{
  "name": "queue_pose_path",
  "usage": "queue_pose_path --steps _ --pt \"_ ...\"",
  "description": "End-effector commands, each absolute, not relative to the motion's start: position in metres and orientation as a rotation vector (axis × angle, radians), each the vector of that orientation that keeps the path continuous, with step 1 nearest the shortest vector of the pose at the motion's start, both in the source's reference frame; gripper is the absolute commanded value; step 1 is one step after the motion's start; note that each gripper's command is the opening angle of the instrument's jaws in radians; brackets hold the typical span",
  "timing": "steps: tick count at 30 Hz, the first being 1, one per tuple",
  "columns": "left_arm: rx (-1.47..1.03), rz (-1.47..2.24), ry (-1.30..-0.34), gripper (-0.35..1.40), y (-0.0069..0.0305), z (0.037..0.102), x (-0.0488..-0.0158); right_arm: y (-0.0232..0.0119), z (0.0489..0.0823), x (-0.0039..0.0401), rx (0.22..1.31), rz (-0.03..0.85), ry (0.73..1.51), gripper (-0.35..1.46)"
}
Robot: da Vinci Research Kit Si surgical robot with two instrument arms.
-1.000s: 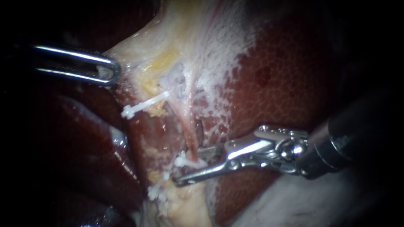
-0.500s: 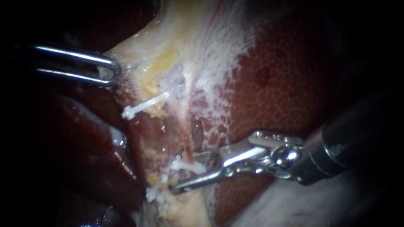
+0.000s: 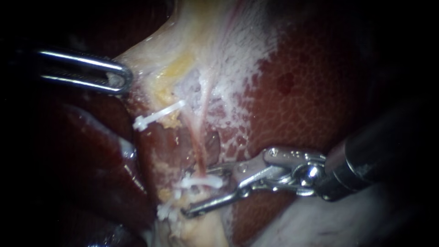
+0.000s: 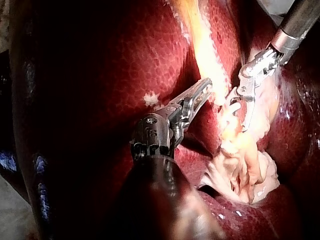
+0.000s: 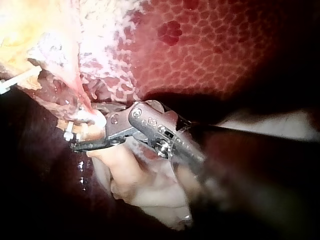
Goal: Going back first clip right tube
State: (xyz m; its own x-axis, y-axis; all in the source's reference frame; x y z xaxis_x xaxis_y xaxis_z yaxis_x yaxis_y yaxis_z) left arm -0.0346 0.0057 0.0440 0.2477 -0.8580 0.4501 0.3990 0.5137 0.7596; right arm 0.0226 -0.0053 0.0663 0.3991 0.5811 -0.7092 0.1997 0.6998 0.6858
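Most of the left instrument was lost in darkness at the endoscope's left edge. Only its jaws showed, clamped together on a fold of pale tissue that stretched taut toward them. The shaft of the right instrument was cut off at the right edge, dark and hard to read. Its jaws stood apart and gripped nothing, the upper one over the liver, the lower one angled down across yellow tissue.

Between them lay the clip, white and straight, set crosswise on the thin pink tube. Whether either jaw touched it could not be told. Below the clip the tube vanished into the yellow tissue. A second clip sat higher and to the left, well apart. A white lump near the lower jaw's tip was too blurred to name. In the right wrist view the clip showed only as a bright patch just beside the upper jaw.
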Motion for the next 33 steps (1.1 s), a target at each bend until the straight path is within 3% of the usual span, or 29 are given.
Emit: queue_pose_path --steps 1,4,11,33 --pt "0.562 -0.921 -0.976 -0.35 0.0057 0.044 -0.0346 -0.0053 0.0666 0.0226 0.786 0.261 1.169 0.6" --pt "0.562 -0.921 -0.976 -0.35 0.0057 0.044 -0.0346 -0.0049 0.0676 0.0221 0.755 0.219 1.182 0.6" --pt "0.563 -0.921 -0.976 -0.35 0.0056 0.0439 -0.0345 -0.0041 0.0683 0.0204 0.751 0.213 1.185 0.6" --pt "0.563 -0.92 -0.976 -0.35 0.0056 0.0439 -0.0344 -0.0027 0.0648 0.018 0.775 0.217 1.189 0.6"
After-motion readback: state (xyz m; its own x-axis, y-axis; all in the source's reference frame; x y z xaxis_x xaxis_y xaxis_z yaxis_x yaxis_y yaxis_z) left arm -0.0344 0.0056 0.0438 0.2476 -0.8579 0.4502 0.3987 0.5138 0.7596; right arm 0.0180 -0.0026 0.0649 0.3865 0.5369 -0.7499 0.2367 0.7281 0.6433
